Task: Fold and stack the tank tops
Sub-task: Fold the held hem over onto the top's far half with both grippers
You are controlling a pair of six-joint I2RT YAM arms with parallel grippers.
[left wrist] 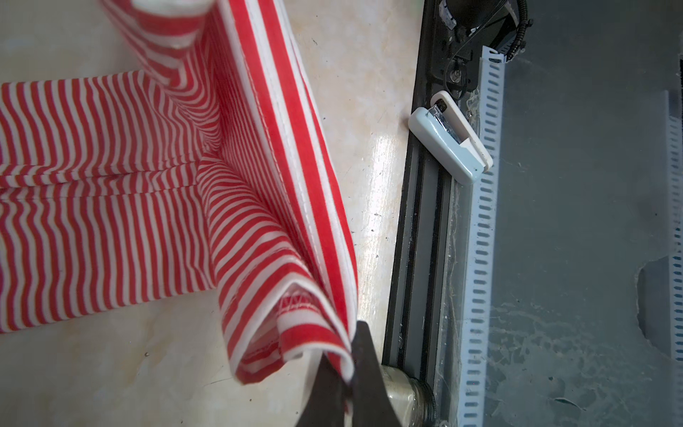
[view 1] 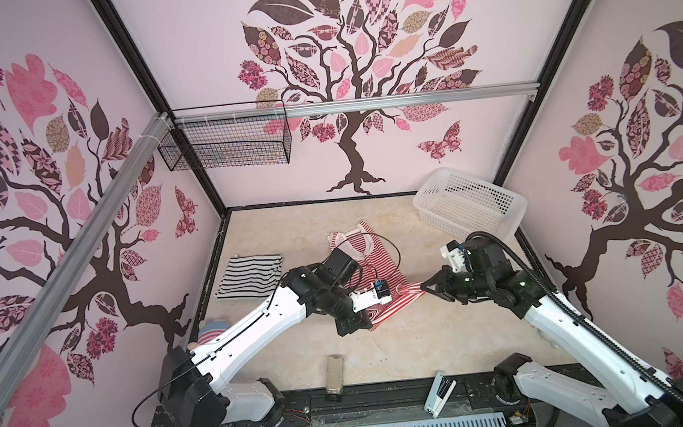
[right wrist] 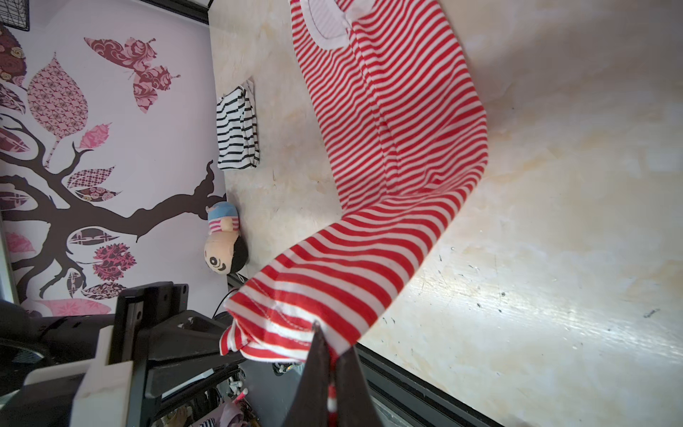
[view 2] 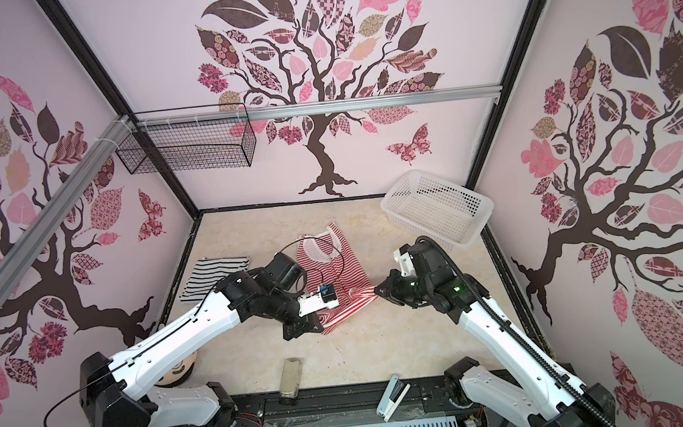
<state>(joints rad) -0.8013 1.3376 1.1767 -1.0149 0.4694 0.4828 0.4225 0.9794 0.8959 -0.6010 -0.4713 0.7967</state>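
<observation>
Left gripper (left wrist: 345,355) and right gripper (right wrist: 330,351) each clamp tight on a hem corner of the red tank top (right wrist: 388,111), holding that end off the table (view 1: 291,235), seemingly to fold toward its neckline.

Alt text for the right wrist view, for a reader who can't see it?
The right arm's jaws are shut on a corner of the red-and-white tank top, held up off the table while its neckline end lies flat. Beyond lie a folded black-and-white tank top and a doll by the wall.
</observation>
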